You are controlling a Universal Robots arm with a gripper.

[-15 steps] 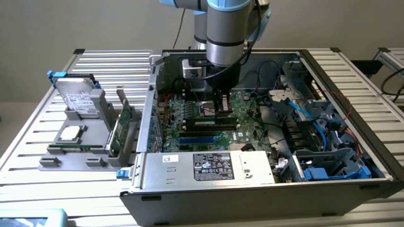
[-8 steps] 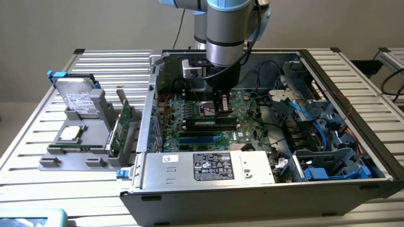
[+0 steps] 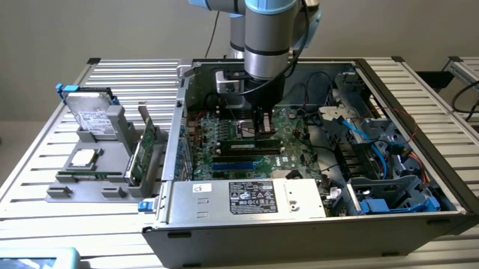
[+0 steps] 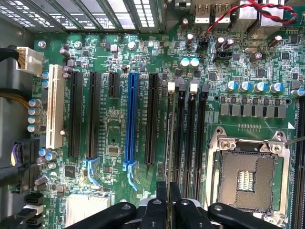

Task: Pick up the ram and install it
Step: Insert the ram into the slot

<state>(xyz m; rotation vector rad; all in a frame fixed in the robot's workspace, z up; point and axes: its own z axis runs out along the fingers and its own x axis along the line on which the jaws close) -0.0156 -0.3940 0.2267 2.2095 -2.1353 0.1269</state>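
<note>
Nearest, by the front wall of the open steel case (image 3: 299, 235), lies the power supply (image 3: 299, 199), a dull grey metal box with a black-and-white label. The case rests on a table (image 3: 112, 235) of ribbed aluminium slats. Behind the box the glossy green motherboard (image 3: 206, 162) covers the case floor, with a long blue plastic slot (image 3: 235, 164) near its front edge.

Just beyond it is the ram (image 3: 247, 147), a thin, narrow stick with dark chips and a small white label, lying along the row of long black memory slots (image 4: 190, 138). In the wrist view it shows edge-on as a fine line (image 4: 168, 143) over the slot nearest the expansion slots; whether it is seated cannot be told. The gripper (image 3: 261, 128), of matt black metal, stands straight above it, its jaws drawn close and pinching the stick's middle (image 4: 168, 187). Beside the memory slots sits the square, steel-framed processor socket (image 4: 245, 176).

Toward the table's edge on the exterior view's left, a grey moulded tray (image 3: 90, 185) holds an upright green card (image 3: 146, 148) and a metal hard drive (image 3: 93, 117). The smooth silver-and-blue arm (image 3: 268, 33) rises at the far side.
</note>
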